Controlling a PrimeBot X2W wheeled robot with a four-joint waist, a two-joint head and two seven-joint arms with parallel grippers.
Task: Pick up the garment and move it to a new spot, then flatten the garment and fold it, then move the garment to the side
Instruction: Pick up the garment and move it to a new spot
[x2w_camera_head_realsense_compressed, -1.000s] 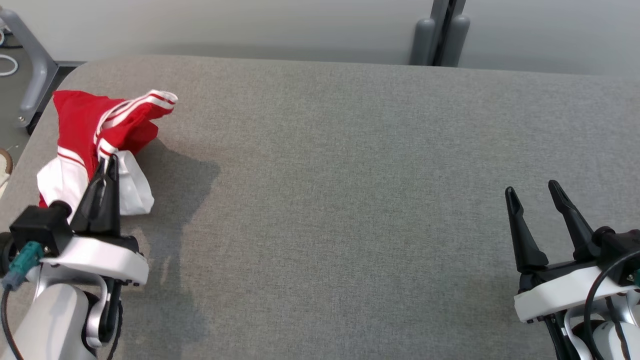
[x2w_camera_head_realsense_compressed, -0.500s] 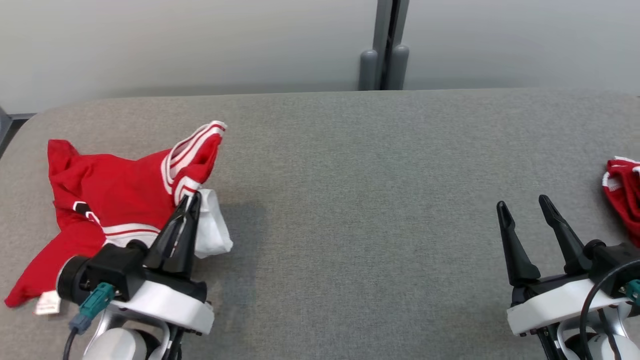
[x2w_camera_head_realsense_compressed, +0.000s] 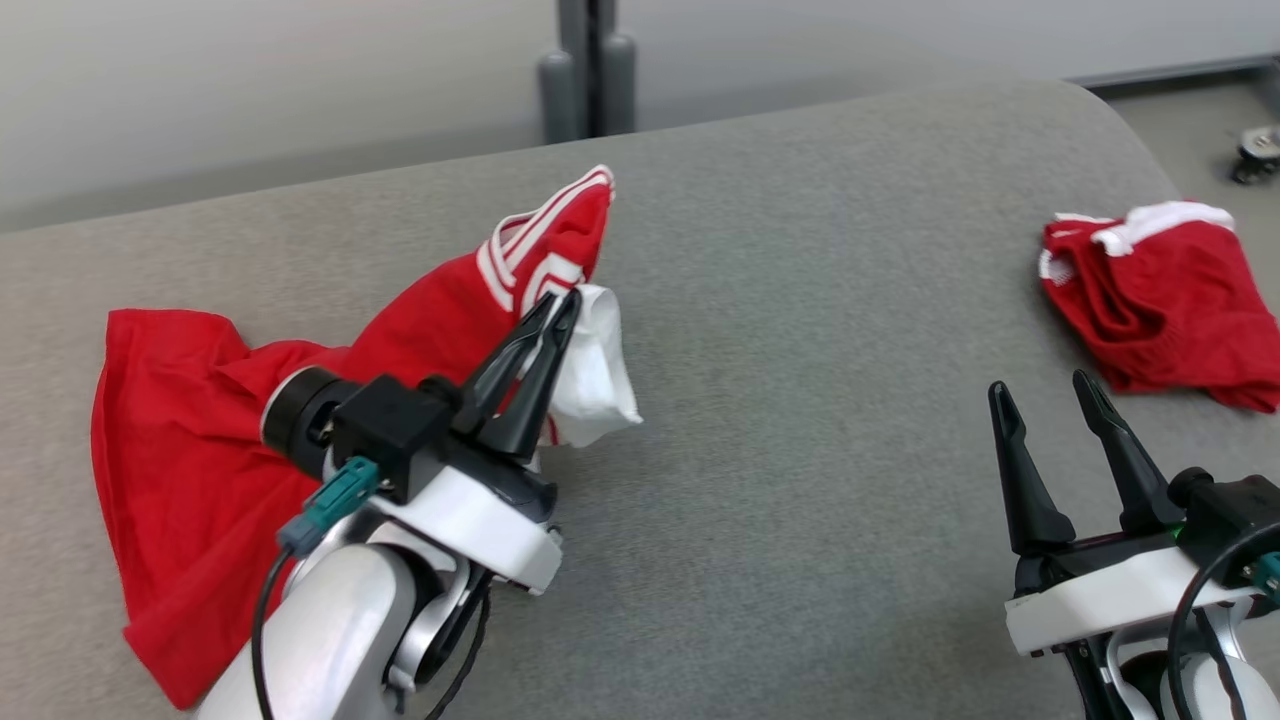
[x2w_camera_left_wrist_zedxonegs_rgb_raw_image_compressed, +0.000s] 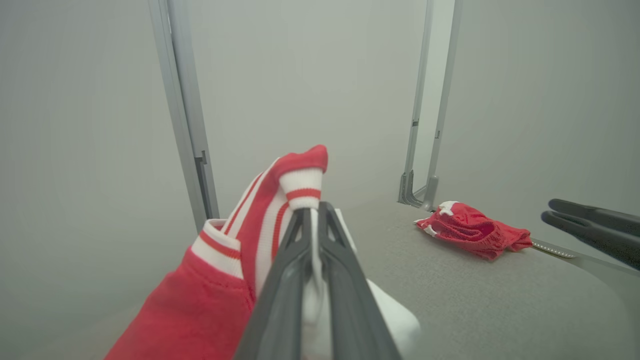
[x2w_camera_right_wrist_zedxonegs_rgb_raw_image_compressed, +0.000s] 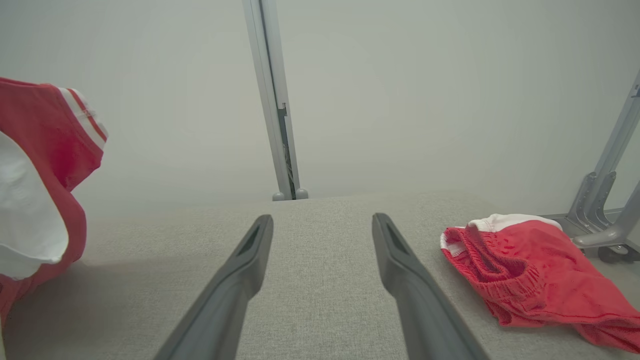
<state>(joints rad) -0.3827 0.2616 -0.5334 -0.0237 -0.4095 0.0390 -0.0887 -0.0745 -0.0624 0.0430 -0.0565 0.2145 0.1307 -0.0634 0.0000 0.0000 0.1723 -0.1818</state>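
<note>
The garment (x2w_camera_head_realsense_compressed: 180, 420), a red top with white-striped cuffs and a white panel, trails across the left of the grey table (x2w_camera_head_realsense_compressed: 800, 300). Its bunched cuff end is lifted off the surface. My left gripper (x2w_camera_head_realsense_compressed: 560, 300) is shut on that bunched cuff, fingers pointing up and to the right. The left wrist view shows the striped cuff (x2w_camera_left_wrist_zedxonegs_rgb_raw_image_compressed: 295, 185) pinched between my closed left gripper (x2w_camera_left_wrist_zedxonegs_rgb_raw_image_compressed: 311, 210). My right gripper (x2w_camera_head_realsense_compressed: 1040, 385) hovers open and empty at the lower right, and in its own view the right gripper (x2w_camera_right_wrist_zedxonegs_rgb_raw_image_compressed: 322, 220) frames bare table, with the garment (x2w_camera_right_wrist_zedxonegs_rgb_raw_image_compressed: 45, 130) hanging at the left edge.
Crumpled red shorts (x2w_camera_head_realsense_compressed: 1160, 290) with a white waistband lie at the table's right end, also seen as the shorts (x2w_camera_right_wrist_zedxonegs_rgb_raw_image_compressed: 525, 270) just right of my right fingers. A grey post (x2w_camera_head_realsense_compressed: 590, 70) stands behind the table. Bare fabric lies between the two garments.
The head camera has swung right, bringing the red shorts into view. My left gripper has dragged the garment's cuff end rightward across the table, stretching the garment out behind it. The right gripper stays open.
</note>
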